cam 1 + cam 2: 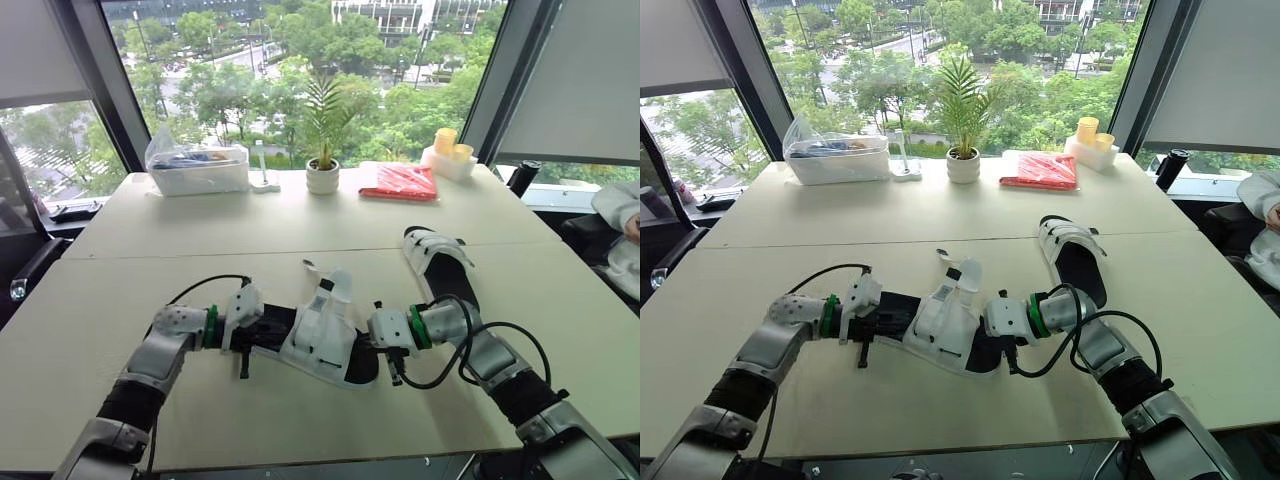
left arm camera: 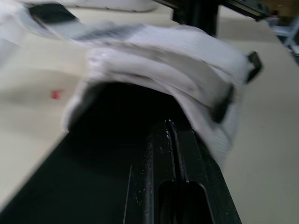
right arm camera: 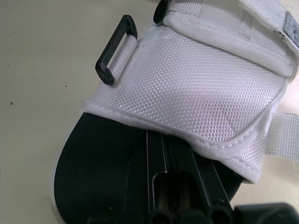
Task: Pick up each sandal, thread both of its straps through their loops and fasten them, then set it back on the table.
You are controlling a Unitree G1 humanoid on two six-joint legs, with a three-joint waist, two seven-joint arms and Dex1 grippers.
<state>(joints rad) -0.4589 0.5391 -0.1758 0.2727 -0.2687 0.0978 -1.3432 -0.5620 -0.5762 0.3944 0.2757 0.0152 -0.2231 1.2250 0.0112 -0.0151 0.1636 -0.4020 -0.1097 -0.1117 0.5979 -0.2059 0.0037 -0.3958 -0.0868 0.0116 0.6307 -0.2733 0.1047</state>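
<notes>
Jaws: were shut, on both sides.
Table (image 1: pixel 120 290): carried both sandals.
Near sandal (image 1: pixel 320 340): lay flat between both grippers, straps unfastened.
Second sandal (image 1: pixel 440 265): lay behind and right of near sandal, untouched.
Left gripper (image 1: pixel 245 320): sat at near sandal's left end, over the black insole.
Right gripper (image 1: pixel 390 332): sat at near sandal's right end.
Loop (image 3: pixel 114 49): stood empty on near sandal's white upper.
Risk: judged likely to tilt or slide out on lifting if held shallowly at the sole; loose strap could then miss the loop.
</notes>
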